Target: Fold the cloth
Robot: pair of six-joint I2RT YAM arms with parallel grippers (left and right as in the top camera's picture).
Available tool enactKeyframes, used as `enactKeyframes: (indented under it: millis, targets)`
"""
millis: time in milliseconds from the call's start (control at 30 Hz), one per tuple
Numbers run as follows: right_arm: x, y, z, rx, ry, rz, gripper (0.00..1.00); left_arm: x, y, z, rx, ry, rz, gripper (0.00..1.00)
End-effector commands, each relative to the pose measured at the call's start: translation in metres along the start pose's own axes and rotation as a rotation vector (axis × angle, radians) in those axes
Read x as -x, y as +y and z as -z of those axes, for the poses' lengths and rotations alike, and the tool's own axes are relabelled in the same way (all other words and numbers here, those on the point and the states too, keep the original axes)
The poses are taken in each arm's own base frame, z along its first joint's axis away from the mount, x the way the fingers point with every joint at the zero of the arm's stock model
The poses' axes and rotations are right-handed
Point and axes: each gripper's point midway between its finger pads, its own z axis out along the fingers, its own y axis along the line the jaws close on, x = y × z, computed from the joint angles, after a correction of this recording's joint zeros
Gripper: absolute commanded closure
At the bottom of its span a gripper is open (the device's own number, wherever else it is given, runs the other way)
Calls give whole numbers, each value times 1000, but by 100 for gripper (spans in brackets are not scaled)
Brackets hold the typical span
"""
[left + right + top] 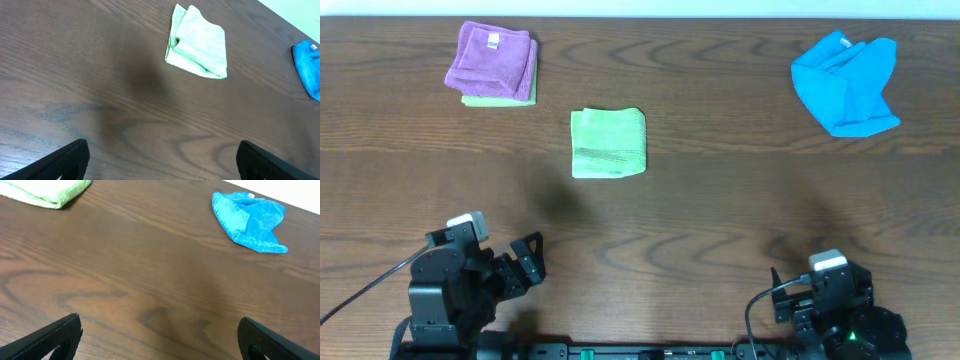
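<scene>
The lime-green cloth (608, 143) lies folded into a small square on the wooden table, left of centre. It also shows in the left wrist view (198, 42) and its edge shows in the right wrist view (47, 192). My left gripper (525, 262) is open and empty near the front left, well short of the cloth; its fingers frame bare table (162, 160). My right gripper (782, 295) is open and empty at the front right (159, 339).
A purple cloth (492, 60) lies folded on another green cloth (498, 100) at the back left. A bright blue cloth (847, 82) lies crumpled at the back right, also in the right wrist view (250, 220). The table's far edge meets a white wall.
</scene>
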Motion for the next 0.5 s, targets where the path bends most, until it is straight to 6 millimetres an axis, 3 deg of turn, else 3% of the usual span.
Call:
enactKeyframes:
  millis: [0, 467]
  targets:
    - [-2, 1, -1, 3, 7, 9, 1, 0, -1, 1, -6, 1, -9, 5]
    - [-2, 1, -1, 3, 7, 9, 1, -1, 0, 1, -2, 6, -10, 5]
